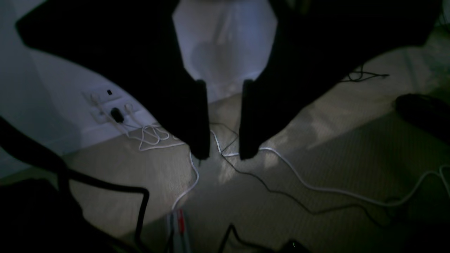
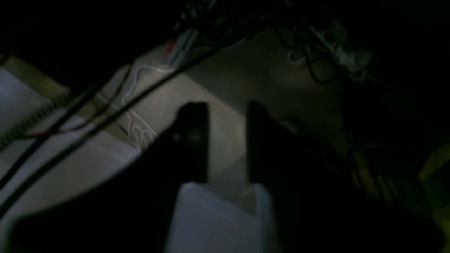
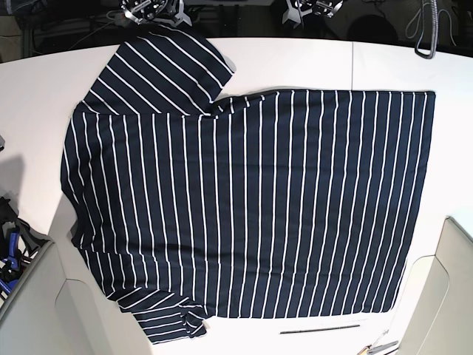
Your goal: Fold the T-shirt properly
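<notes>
- Right now the left gripper (image 1: 220, 154) hangs over floor and white cables (image 1: 281, 165), jaws parted, nothing between them.
- The right gripper (image 2: 225, 105) likewise: a gap shows between its fingers, empty, well away from the work.
- The T-shirt (image 3: 251, 207) lies flat on the white table (image 3: 295, 59), one sleeve (image 3: 162, 74) spread out, the other bunched.
- Folding looks not yet begun; next, both arms need to come down onto an edge.
</notes>
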Controlling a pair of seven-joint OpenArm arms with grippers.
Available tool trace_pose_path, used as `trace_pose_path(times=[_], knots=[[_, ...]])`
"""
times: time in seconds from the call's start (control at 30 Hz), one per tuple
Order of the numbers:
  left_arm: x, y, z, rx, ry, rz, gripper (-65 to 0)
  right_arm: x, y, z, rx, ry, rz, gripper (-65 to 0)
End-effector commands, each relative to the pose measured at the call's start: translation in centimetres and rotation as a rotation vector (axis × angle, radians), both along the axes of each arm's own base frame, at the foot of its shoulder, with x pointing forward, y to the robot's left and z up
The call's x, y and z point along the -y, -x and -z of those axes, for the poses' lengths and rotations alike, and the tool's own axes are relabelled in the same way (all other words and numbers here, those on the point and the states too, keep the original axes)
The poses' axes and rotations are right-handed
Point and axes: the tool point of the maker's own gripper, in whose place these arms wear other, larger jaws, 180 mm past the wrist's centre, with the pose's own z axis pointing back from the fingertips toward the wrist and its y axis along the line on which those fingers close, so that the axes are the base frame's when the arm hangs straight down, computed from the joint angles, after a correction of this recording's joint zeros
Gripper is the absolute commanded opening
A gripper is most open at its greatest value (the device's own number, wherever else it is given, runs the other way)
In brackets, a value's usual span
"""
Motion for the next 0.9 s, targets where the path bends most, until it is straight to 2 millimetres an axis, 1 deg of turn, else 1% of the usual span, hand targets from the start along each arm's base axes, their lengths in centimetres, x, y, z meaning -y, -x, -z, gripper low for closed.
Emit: trace_pose_path(times=[0.0, 0.03, 0.1, 0.17, 0.23, 0.37, 0.43, 0.63, 0.73, 0.8, 0.83, 0.87], knots=[[0.1, 0.6, 0.0, -0.004, 0.008, -0.001, -49.4, -0.6, -0.3, -0.2, 0.001, -0.028, -0.006, -61.4], [0.1, 0.4, 0.0, 0.009, 0.012, -0.003, -51.6, -0.8, -0.5, -0.3, 0.003, -0.038, -0.01, -64.6], [0.2, 0.3, 0.0, 0.017, 0.015, -0.005, -55.0, -0.9, -0.6, -0.3, 0.007, -0.043, -0.011, -65.0], [0.2, 0.3, 0.0, 0.019, 0.016, -0.005, -55.6, -0.9, -0.6, -0.3, 0.007, -0.043, -0.011, -64.4], [0.2, 0.4, 0.0, 0.012, 0.014, -0.004, -55.5, -0.8, -0.5, -0.3, 0.005, -0.041, -0.011, -59.5], [-0.3, 1.7, -0.2, -0.052, -0.007, 0.007, -55.5, -0.3, 0.2, -0.3, -0.007, -0.032, -0.013, -41.8], [-0.3, 2.3, -0.3, -0.072, -0.012, 0.009, -55.5, -0.3, 0.5, -0.3, -0.013, -0.031, -0.013, -37.3], [-0.1, 4.1, -0.4, -0.062, 0.003, 0.016, -55.5, -0.2, 2.3, -0.4, -0.046, -0.039, -0.017, -37.2], [-0.1, 5.2, -0.5, -0.08, 0.006, 0.016, -55.5, 0.0, 3.8, -0.6, -0.08, -0.048, -0.026, -37.2], [0.7, 6.2, -0.9, -0.119, 0.049, 0.028, -55.5, -0.2, 4.9, -0.8, -0.104, -0.063, -0.033, -37.2], [0.7, 6.9, -1.2, -0.151, 0.07, 0.04, -55.5, -0.1, 5.5, -1.0, -0.118, -0.071, -0.034, -37.2], [0.9, 7.4, -1.5, -0.168, 0.096, 0.047, -55.5, -0.5, 6.1, -1.2, -0.13, -0.089, -0.028, -37.2]])
